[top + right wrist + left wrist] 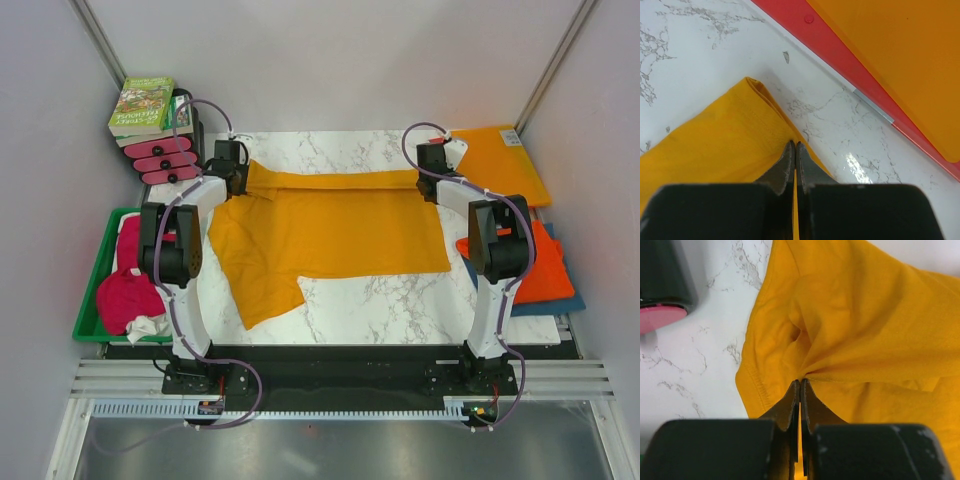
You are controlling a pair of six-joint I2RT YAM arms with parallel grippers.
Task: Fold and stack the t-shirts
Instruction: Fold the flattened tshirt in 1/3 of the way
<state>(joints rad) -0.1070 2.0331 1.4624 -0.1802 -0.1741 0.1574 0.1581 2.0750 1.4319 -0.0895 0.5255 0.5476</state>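
Note:
A golden-orange t-shirt [330, 235] lies spread across the middle of the marble table, with a narrow band folded along its far edge and one sleeve hanging toward the near left. My left gripper [240, 178] is shut on the shirt's far left corner; in the left wrist view the jaws [800, 381] pinch bunched cloth [865, 325]. My right gripper [426, 185] is shut on the far right corner, pinching the folded edge [730, 140] in the right wrist view [795, 143]. A red-orange shirt [548, 270] lies folded on a blue one [572, 302] at the right. Magenta-pink shirts [125, 295] sit in a green tray.
The green tray [92, 290] stands at the left edge. A book [142, 105] on pink-and-black holders [165, 160] stands at the back left. Stiff orange and red sheets [498, 160] lie at the back right, close to my right gripper [900, 55]. Grey walls enclose both sides.

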